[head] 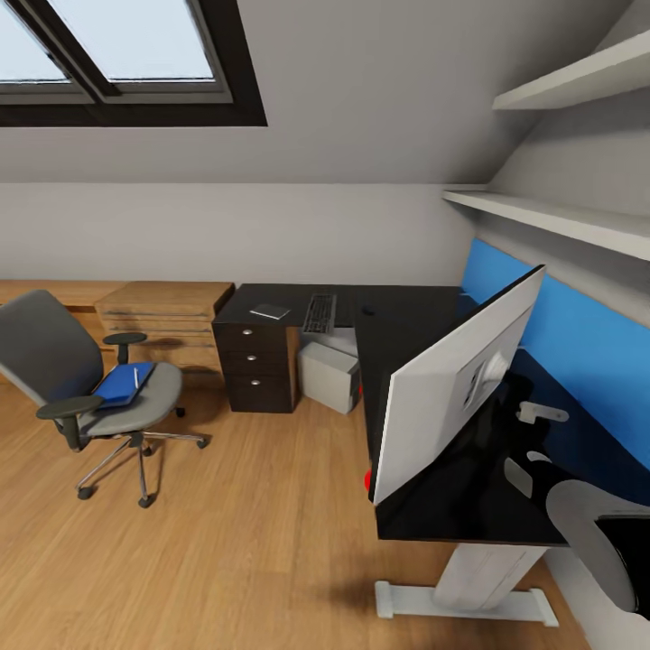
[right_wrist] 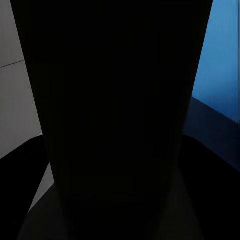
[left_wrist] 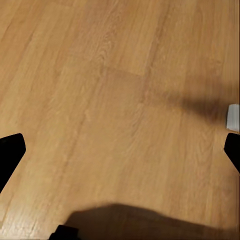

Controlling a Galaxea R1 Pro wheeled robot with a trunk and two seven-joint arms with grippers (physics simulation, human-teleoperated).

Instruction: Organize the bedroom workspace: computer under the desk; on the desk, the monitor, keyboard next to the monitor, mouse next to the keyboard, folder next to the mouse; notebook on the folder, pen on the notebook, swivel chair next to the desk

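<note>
Blue folder [head: 121,383] with pen [head: 136,376] lies on swivel chair [head: 54,361] at left, awaiting transfer. Monitor [head: 456,379] is held over desk [head: 397,329] at right by right gripper. Left gripper [left_wrist: 120,150] spread wide over floor [left_wrist: 110,100].

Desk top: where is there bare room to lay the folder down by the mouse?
On the desk, the bare black patch runs between the mouse and the monitor. A smaller strip lies between the notebook and the keyboard. The near end is crowded by the monitor and the right arm.
</note>
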